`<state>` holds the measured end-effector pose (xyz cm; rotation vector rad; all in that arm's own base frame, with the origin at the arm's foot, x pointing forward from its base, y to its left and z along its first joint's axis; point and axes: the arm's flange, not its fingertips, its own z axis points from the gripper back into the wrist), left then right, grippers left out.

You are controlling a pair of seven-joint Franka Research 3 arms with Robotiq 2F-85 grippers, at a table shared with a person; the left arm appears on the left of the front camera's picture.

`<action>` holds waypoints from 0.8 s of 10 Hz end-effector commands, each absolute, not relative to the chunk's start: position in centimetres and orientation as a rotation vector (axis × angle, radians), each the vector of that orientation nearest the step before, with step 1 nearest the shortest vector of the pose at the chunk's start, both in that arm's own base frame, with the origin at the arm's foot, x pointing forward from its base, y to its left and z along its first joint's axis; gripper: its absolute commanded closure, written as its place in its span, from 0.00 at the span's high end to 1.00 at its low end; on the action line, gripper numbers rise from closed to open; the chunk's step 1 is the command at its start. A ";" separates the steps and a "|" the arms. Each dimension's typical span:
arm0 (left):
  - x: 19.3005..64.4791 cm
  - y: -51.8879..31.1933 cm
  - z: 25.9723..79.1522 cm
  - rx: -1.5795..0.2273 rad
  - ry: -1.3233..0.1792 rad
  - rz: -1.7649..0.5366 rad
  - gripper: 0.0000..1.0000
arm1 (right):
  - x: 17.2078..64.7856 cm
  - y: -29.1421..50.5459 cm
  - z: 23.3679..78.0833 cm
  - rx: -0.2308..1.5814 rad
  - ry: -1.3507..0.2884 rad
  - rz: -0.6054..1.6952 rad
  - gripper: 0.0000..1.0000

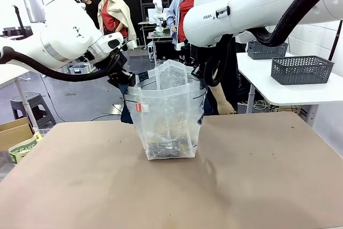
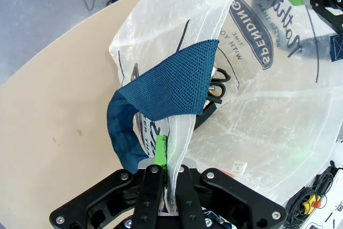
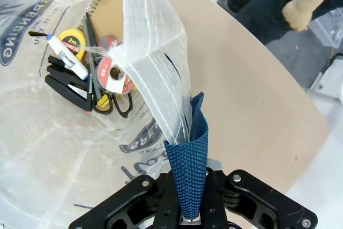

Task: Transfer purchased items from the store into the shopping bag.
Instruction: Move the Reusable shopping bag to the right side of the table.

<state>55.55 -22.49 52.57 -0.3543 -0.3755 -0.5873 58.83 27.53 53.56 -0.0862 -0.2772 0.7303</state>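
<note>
We held the bag [image 1: 167,116] open on the counter [image 1: 257,181], left claw [image 2: 167,159] clamped on its rim film beside a strap [image 2: 171,84], right claw [image 3: 188,191] clamped on the other strap [image 3: 188,156]. The items [image 3: 91,63], seemingly a notebook [image 3: 110,12], tapes [image 3: 113,76] and scissors [image 3: 115,103], lay at its bottom. Doing this well meant even tension on both grips, mouth wide, bag upright, no tearing.
</note>
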 end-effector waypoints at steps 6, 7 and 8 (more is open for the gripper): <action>55.5 -22.3 53.1 -0.355 -0.381 -0.585 0.00 | 58.8 27.4 53.8 -0.087 -0.281 0.729 0.00; 55.5 -22.3 53.1 -0.355 -0.381 -0.585 0.00 | 58.8 27.4 53.8 -0.087 -0.281 0.729 0.00; 55.5 -22.3 53.1 -0.355 -0.381 -0.585 0.00 | 58.8 27.4 53.8 -0.087 -0.281 0.729 0.00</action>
